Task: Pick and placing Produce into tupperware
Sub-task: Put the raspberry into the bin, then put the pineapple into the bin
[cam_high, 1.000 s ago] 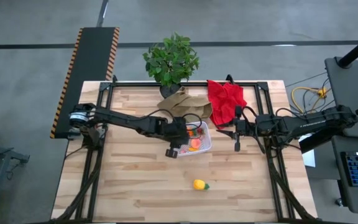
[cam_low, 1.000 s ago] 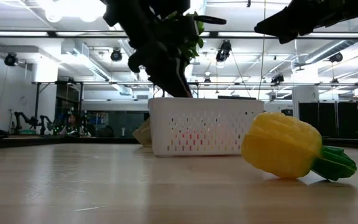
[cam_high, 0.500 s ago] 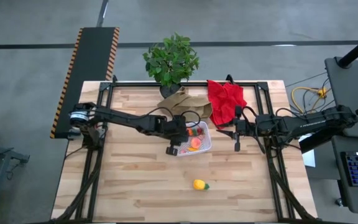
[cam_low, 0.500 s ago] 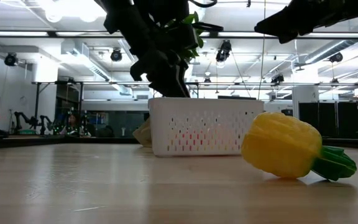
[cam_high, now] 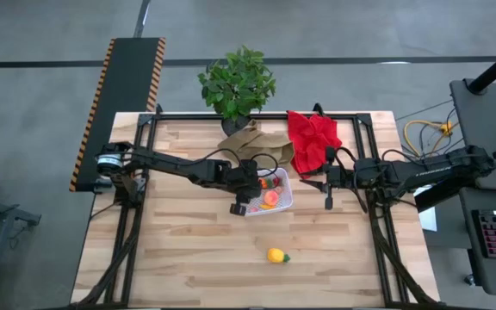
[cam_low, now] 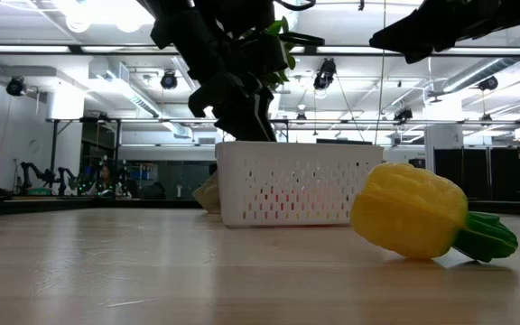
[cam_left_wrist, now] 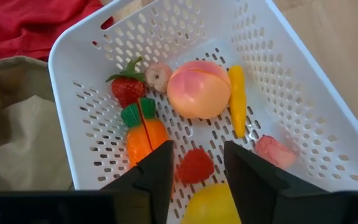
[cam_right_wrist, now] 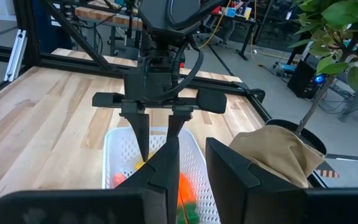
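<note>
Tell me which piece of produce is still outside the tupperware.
The yellow, green-tipped piece lying alone on the bare wood, apart from the white tupperware; the others lie inside it.

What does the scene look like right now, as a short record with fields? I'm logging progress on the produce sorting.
container: white tupperware, mid-table, beside brown cloth
inside it: strawberry, peach, carrot, yellow piece, pink piece, red berry
left outside: yellow produce on the table, nearer the front edge
left pincer: over the tupperware, jaws apart, nothing between them
right pincer: waiting right of the tupperware

Probably a robotics lab (open ceiling): more robot arms (cam_low: 39,173) behind.
</note>
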Tool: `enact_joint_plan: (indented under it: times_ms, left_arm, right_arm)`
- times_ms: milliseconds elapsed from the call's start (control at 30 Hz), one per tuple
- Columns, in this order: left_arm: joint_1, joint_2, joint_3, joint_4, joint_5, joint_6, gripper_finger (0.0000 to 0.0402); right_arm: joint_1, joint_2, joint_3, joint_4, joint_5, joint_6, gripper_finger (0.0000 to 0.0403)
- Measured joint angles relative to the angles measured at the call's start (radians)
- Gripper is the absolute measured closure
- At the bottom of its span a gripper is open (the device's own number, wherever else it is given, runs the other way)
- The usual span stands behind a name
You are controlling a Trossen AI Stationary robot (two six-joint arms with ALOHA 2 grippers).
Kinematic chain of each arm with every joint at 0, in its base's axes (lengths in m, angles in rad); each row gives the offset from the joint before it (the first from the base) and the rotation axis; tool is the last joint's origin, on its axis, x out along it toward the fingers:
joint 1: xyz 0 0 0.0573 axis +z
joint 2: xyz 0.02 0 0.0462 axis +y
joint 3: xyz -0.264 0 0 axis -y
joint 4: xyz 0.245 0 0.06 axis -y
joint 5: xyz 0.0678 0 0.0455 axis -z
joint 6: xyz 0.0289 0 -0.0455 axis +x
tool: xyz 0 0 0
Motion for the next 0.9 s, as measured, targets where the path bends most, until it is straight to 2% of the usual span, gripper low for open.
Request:
enact_joint_plan:
  times_ms: [300,700,800,900]
  left_arm:
    - [-0.004,0.000,0.000,0.000,0.000,0.001,0.0230]
    - [-0.093,-0.001,0.129,0.004,-0.008,0.054,0.0222]
    - [-0.115,-0.001,0.146,-0.002,-0.008,0.027,0.0198]
    - [-0.147,-0.001,0.157,0.002,-0.025,0.000,0.0155]
  right_arm:
    - [0.000,0.000,0.000,-0.001,0.000,0.000,0.0333]
    - [0.000,0.000,0.000,-0.002,0.000,-0.004,0.0333]
    - [0.000,0.000,0.000,-0.002,0.000,-0.001,0.0333]
    - [0.000,0.000,0.000,-0.002,0.000,0.000,0.0333]
